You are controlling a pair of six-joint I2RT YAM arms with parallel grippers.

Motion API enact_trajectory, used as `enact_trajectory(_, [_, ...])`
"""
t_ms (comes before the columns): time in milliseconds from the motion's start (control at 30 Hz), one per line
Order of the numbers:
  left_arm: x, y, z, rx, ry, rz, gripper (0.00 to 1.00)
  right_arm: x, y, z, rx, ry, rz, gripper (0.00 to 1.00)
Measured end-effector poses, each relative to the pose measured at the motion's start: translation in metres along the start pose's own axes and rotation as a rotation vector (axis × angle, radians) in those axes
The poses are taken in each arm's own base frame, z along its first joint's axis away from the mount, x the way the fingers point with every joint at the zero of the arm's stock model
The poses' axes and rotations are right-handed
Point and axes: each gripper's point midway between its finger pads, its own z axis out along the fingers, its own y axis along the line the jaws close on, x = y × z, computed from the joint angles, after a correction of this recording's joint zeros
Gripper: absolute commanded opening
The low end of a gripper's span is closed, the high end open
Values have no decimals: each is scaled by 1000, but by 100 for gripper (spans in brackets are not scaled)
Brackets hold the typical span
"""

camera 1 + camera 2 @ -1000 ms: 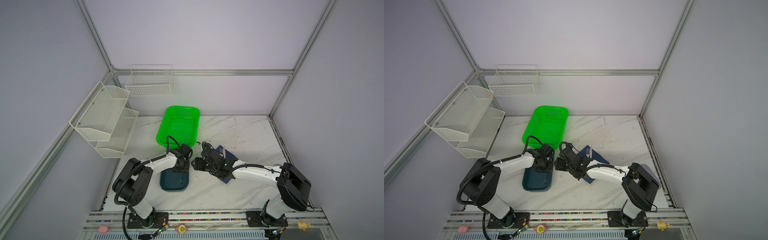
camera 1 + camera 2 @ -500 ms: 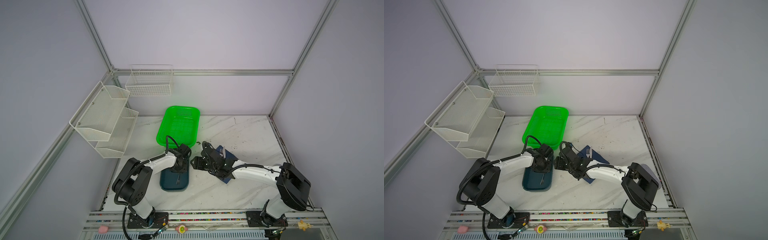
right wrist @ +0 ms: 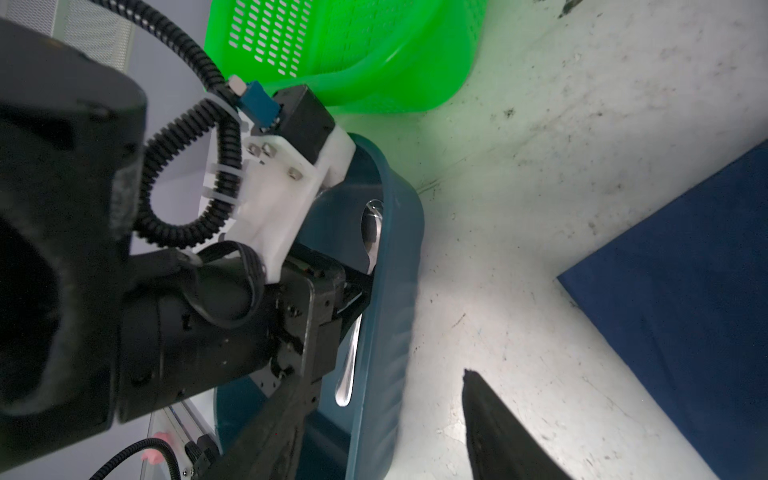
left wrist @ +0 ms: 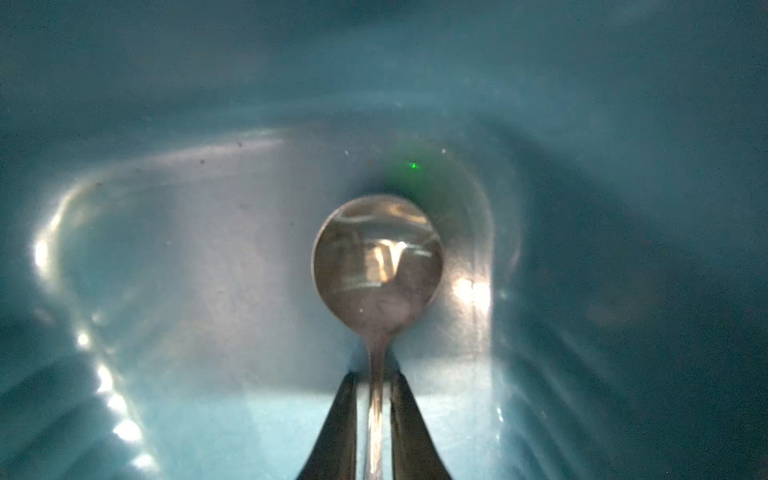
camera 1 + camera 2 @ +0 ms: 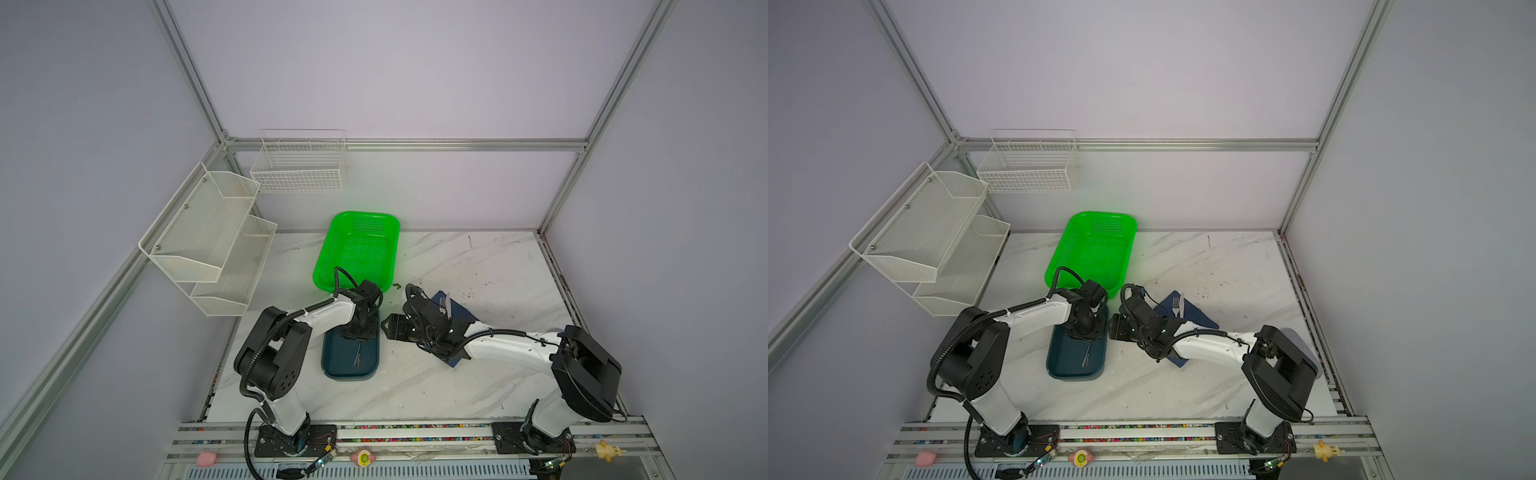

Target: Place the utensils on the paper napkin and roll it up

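Note:
A silver spoon (image 4: 376, 266) lies in the dark teal tray (image 5: 351, 370), its handle (image 5: 1086, 358) pointing to the front. My left gripper (image 4: 376, 376) reaches down into the tray (image 5: 1073, 370) and is nearly shut around the spoon's neck, just behind the bowl. The navy paper napkin (image 5: 1196, 318) lies right of the tray, with a fork (image 5: 1176, 307) and a knife (image 5: 1181, 301) on its far corner. My right gripper (image 5: 386, 328) hovers open at the tray's right side. In the right wrist view the tray's wall (image 3: 386, 332) stands between its fingers.
A green plastic basket (image 5: 357, 249) sits just behind the tray, close to the left wrist. White mesh shelves (image 5: 208, 232) and a wire basket (image 5: 297, 166) hang on the left and back walls. My right arm lies over the napkin's near half.
My right gripper has barely moved, still at the tray's right side. My left gripper stays low in the tray at the spoon, barely shifted.

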Motion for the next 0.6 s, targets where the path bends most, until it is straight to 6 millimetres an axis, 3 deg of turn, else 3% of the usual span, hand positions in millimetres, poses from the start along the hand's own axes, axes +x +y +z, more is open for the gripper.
enact_trajectory(167, [1, -1, 1, 4, 5, 3, 12, 0, -3, 0, 7, 1, 1, 62])
enact_trajectory(333, [2, -2, 1, 3, 24, 5, 2, -2, -5, 0, 11, -3, 4, 63])
enact_trajectory(600, [2, -1, -2, 15, 14, -23, 0, -8, -11, -5, 22, -23, 9, 64])
